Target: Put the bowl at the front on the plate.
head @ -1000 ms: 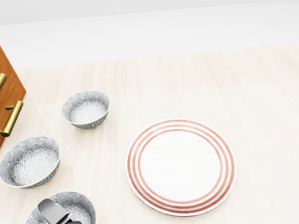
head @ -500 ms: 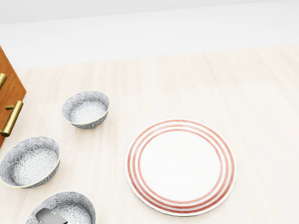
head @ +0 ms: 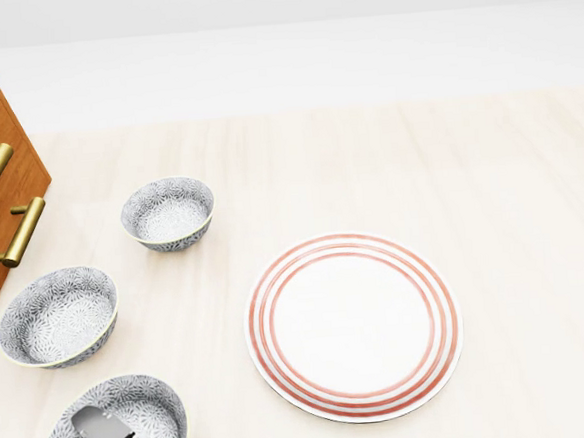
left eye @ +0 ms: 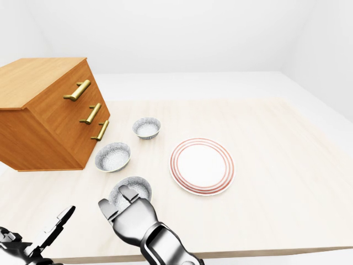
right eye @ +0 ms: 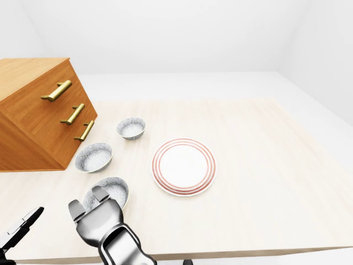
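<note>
Three patterned bowls are seen in a slanting row at the left of the head view. The front bowl (head: 153, 407) is found lowest, near the counter's (left eye: 276, 165) near edge and resting on the counter, well apart from the plate (head: 352, 325). The middle bowl (head: 58, 318) and the far bowl (head: 168, 214) are set above it, each apart from its neighbour. The middle one is placed just beside the lower edge of the wooden drawer chest (left eye: 38, 110).

The right hand (left eye: 128, 212) is held at the front bowl's near rim. One finger (head: 101, 430) is seen over the bowl's inside and another outside the rim at the left. The fingers are extended and not clenched, and no grasp is shown. The left hand (left eye: 36, 242) is kept at the lower left corner of the left-eye view, off the counter's edge, with its fingers spread.

A strip of bare counter is left between the front bowl and the plate's red-ringed rim. Wide bare counter is seen to the right of the plate and above it.
</note>
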{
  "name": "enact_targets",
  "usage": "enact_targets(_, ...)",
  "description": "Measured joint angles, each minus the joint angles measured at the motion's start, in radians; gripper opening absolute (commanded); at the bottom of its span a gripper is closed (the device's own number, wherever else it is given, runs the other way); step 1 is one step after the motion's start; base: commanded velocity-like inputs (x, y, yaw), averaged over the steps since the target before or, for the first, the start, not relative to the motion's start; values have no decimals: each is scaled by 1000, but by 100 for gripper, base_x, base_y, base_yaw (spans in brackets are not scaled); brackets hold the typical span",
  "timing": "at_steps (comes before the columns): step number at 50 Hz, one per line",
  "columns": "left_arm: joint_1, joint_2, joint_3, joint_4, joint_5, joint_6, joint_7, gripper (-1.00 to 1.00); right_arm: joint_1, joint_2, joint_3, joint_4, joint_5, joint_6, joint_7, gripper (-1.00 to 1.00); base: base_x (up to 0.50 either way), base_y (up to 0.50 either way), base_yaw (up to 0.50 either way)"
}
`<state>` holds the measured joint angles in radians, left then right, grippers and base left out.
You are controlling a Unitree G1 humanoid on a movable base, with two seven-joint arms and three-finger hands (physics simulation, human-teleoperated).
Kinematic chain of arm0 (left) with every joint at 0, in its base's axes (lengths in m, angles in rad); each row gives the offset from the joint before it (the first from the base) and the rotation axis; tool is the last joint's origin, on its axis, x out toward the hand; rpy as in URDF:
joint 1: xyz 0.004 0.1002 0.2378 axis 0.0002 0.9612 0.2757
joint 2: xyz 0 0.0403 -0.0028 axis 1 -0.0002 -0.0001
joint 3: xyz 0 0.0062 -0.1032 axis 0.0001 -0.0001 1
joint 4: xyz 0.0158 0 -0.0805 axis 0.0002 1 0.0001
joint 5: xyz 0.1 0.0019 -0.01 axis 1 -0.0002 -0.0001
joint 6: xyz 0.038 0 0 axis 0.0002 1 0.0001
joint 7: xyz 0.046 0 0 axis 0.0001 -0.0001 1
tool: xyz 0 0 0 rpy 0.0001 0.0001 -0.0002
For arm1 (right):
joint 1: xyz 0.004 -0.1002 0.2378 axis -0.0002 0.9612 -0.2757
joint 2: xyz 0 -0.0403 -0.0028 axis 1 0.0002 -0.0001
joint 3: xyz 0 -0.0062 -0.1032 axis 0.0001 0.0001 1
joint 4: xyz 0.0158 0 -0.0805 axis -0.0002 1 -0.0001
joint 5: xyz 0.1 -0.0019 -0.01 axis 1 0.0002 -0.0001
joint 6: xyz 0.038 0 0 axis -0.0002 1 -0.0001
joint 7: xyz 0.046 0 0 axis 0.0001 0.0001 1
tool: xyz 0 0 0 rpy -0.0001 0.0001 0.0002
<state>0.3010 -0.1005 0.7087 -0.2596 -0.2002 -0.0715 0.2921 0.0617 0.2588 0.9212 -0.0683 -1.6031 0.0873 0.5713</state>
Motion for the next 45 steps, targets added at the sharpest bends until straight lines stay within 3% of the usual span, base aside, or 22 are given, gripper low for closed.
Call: enact_targets(45, -3, 8, -6, 19, -2, -12, 8, 100, 13, -19, -29, -27, 15, 0, -46, 100, 0, 0, 0)
